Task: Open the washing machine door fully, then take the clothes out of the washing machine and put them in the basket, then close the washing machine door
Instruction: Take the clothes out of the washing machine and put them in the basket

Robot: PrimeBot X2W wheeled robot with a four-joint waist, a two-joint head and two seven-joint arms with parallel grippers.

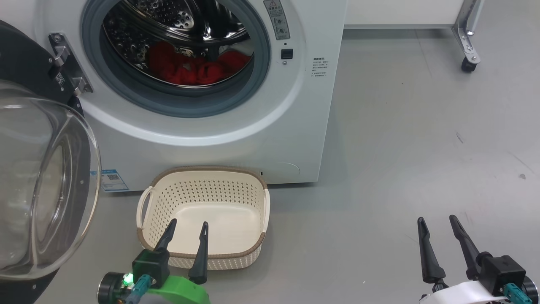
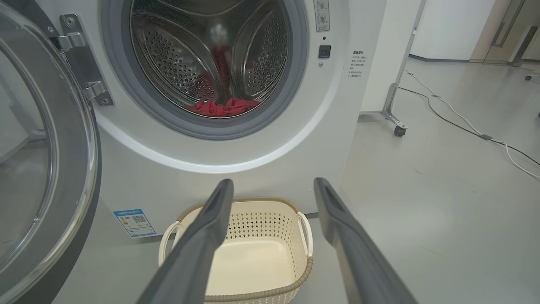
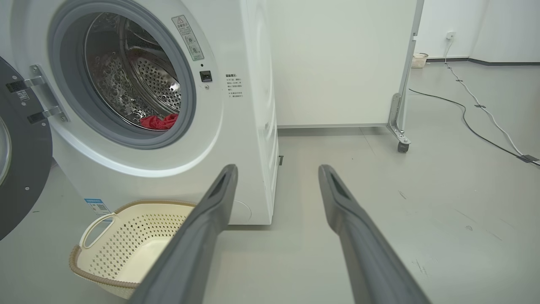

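Note:
The white washing machine (image 1: 236, 139) stands with its round door (image 1: 38, 185) swung wide to the left, glass bowl facing me. Red clothes (image 1: 194, 67) lie at the bottom of the steel drum, also seen as clothes (image 2: 221, 107) and clothes (image 3: 159, 121). The cream basket (image 1: 204, 175) sits on the floor in front of the machine with nothing in it. My left gripper (image 1: 189, 226) hangs open over the basket's near rim, nothing between its fingers. My right gripper (image 1: 437, 220) is open over bare floor at the lower right, well away from the machine.
A white panel on a wheeled metal leg (image 1: 468, 46) stands right of the machine. Cables (image 3: 485, 114) run across the grey floor at the far right. A small basket (image 3: 418, 60) sits by the far wall. Open floor lies right of the basket.

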